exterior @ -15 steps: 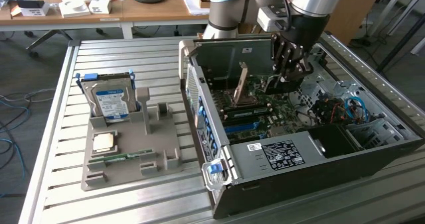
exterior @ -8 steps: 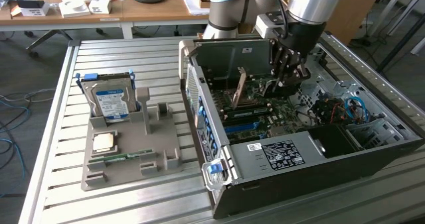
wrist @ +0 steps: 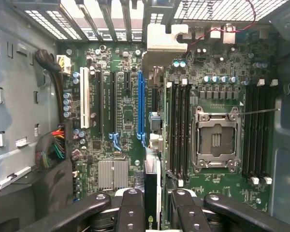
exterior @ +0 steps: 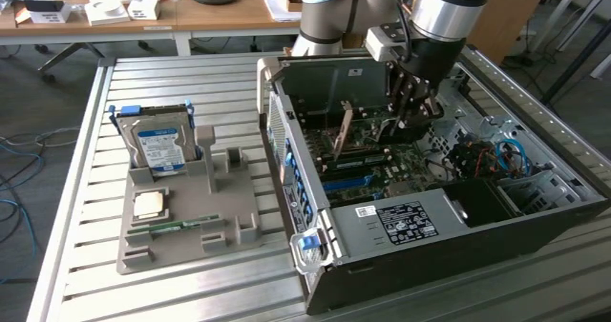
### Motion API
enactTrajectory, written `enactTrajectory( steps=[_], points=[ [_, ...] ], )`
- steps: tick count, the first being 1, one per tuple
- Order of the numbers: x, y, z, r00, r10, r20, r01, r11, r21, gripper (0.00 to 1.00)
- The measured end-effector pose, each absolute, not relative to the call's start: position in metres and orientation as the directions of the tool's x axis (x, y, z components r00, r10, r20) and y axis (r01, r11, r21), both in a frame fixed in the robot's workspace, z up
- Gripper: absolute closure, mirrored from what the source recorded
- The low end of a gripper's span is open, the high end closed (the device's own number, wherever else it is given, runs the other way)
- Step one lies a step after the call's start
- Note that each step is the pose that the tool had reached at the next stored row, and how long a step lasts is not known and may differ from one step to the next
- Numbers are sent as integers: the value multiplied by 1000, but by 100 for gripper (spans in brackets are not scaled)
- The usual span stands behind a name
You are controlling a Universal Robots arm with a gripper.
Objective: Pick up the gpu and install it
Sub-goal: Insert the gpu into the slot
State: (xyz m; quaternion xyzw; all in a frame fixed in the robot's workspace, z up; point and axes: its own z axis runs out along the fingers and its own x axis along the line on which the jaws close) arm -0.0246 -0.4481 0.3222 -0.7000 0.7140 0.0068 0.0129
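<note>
One gripper (wrist: 155, 202), low inside the open computer case (exterior: 411, 265), was clamped on the gpu (wrist: 152, 180). Card stood edge-on over the motherboard (wrist: 222, 63), parallel to and just beside the blue slot (wrist: 140, 106); whether seated, could not tell.

No wording can be read with certainty.

- Power supply label (exterior: 408, 222), inside the computer case (exterior: 448, 268): black panel, white print and symbols, illegible.
- Small white sticker (exterior: 365, 211) beside it: illegible.
- Hard drive label (exterior: 159, 147): blue and white, print illegible.
- Edge of gpu (wrist: 152, 186): green logo mark (wrist: 151, 226), unreadable.
</note>
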Motion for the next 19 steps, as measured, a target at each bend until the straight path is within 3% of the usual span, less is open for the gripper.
enactTrajectory(
  steps=[19],
  points=[
    [-37,-448,306,-19,-999,-28,-1000,20,-14,74]
  ],
)
